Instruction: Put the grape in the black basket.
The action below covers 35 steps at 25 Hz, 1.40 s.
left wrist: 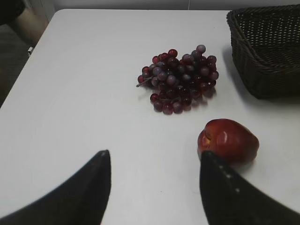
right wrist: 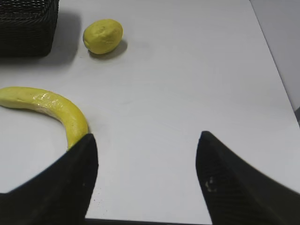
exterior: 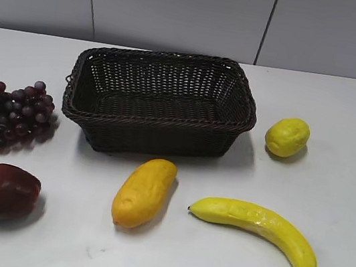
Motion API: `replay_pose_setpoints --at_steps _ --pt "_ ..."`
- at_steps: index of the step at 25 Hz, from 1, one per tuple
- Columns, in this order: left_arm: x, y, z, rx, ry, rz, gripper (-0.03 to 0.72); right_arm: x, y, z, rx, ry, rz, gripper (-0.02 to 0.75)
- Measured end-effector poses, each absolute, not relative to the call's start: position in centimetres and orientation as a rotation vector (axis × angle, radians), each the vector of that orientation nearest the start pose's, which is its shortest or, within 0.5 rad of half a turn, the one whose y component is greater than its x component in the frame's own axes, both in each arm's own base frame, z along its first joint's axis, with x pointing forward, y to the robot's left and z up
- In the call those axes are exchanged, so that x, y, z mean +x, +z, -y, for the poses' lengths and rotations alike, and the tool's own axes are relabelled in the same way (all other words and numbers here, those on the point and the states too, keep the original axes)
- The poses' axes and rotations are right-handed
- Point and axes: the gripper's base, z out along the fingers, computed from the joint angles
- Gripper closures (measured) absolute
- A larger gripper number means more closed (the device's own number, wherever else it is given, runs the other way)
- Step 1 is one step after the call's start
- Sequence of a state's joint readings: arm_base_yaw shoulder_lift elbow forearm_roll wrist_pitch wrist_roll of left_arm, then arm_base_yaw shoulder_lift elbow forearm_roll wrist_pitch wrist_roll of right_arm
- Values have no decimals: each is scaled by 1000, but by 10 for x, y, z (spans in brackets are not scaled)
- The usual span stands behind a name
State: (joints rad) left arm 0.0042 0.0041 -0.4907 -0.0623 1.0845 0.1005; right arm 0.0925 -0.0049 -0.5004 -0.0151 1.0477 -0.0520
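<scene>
Wicker, dark brown-black: the black basket [exterior: 161, 102] stands at the middle-back of the white table [exterior: 343, 200], rectangular, sloping sides, braided rim, interior empty as far as the exterior view shows.

Item, the grape [exterior: 8, 117]: one bunch of small purple-red berries, some greyish, lying on the table left of the basket, near it but not touching. In the left wrist view the bunch [left wrist: 179, 79] sits ahead of the fingers, a bare stem end pointing left.

Item, left gripper [left wrist: 154, 183]: jaws spread wide, nothing between them, well above the table and well short of the bunch. No contact.

Item, right gripper [right wrist: 146, 178]: jaws likewise spread wide and empty, above bare table on the right side, far from the task's things.

Progress, judged: nothing done. Reach, grasp, lift, carry over the rim and release all remain.

Other stock:
- apple [exterior: 3, 191], dark red, front-left; in the left wrist view it [left wrist: 228, 140] lies just beside the right-hand finger, between the gripper and the basket side.
- mango-like yellow-orange fruit [exterior: 144, 192], in front of the basket.
- banana [exterior: 259, 229], front-right.
- lemon [exterior: 287, 136], right of the basket.

Obstructions, judged: the apple is the nearest hazard to a forward reach; the path from bunch to basket looks open, only the rim to clear.
</scene>
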Motion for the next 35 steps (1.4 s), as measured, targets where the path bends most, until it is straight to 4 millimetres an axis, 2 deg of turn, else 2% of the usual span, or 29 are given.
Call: replay_pose_setpoints --at_steps 5,9,13,22,35 --pt "-2 286 5 96 -5 -1976 140 -5 278 2 -146 8 -2021 238" --pt "15 302 4 80 2 -1856 161 -5 278 2 -146 8 -2021 238" --pt "50 309 3 71 3 -1887 170 -5 278 2 -146 8 -2021 238" --pt "135 302 2 63 2 -2089 175 -5 278 2 -146 8 -2021 238" --pt "254 286 2 105 -8 -2473 175 -5 278 2 -146 8 -2021 238"
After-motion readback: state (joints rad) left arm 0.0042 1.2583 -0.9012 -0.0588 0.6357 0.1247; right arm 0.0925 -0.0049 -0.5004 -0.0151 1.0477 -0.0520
